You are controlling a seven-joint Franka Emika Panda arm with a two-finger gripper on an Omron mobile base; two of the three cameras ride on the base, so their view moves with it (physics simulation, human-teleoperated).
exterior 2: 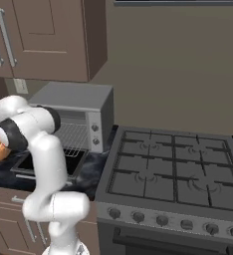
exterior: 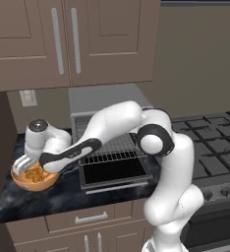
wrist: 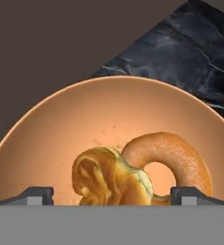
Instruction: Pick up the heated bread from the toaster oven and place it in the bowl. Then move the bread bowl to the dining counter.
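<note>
The two-finger gripper (wrist: 112, 195) hangs wide open over the wide orange-tan bowl (wrist: 51, 129), the lumpy golden bread (wrist: 111, 179) lying inside between its tips. Rising carelessly, a fingertip could snag the bread and flick it onto the black marble worktop (wrist: 190, 48).

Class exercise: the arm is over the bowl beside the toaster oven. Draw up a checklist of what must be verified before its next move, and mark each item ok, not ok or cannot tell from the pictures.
1. The heated bread lies inside the bowl: ok; it rests on the bottom, against a ring-shaped piece.
2. The gripper has let go of the bread: cannot tell; the fingertips stand wide on either side, but contact is hidden.
3. The toaster oven rack is free of bread: ok; door down, the wire rack shows bare.
4. The bowl sits flat on the counter: ok.
5. The arm clears the open oven door when lifting: cannot tell.
</note>
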